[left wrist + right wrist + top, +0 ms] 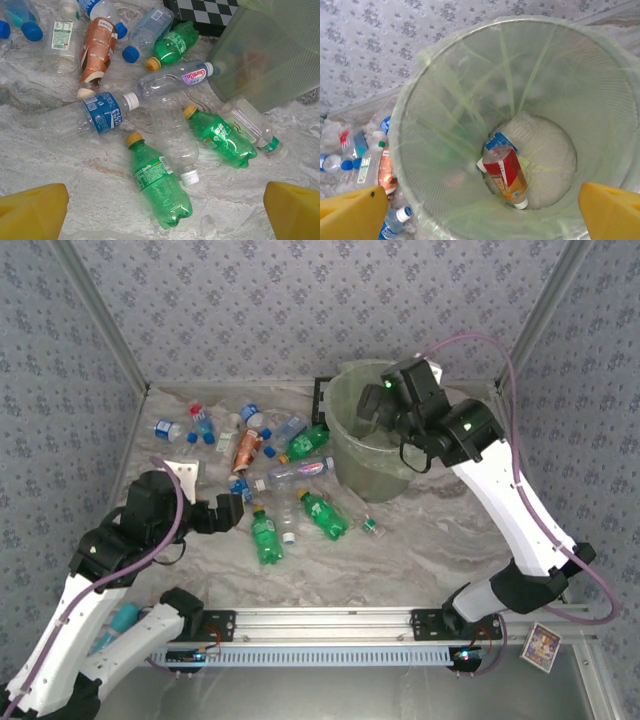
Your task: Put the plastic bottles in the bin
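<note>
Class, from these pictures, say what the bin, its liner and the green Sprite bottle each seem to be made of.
The bin: apparently rigid plastic, matt pale grey-green; fine ribs on its wall. The liner: thin plastic film, translucent light green; it creases and wrinkles over the rim. The green Sprite bottle: probably glossy see-through green plastic; bright highlights.

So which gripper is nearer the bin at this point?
Right. The right gripper hangs open directly over the bin, at its mouth. The left gripper, also open, is off to the bin's left above the loose plastic bottles on the table.
</note>
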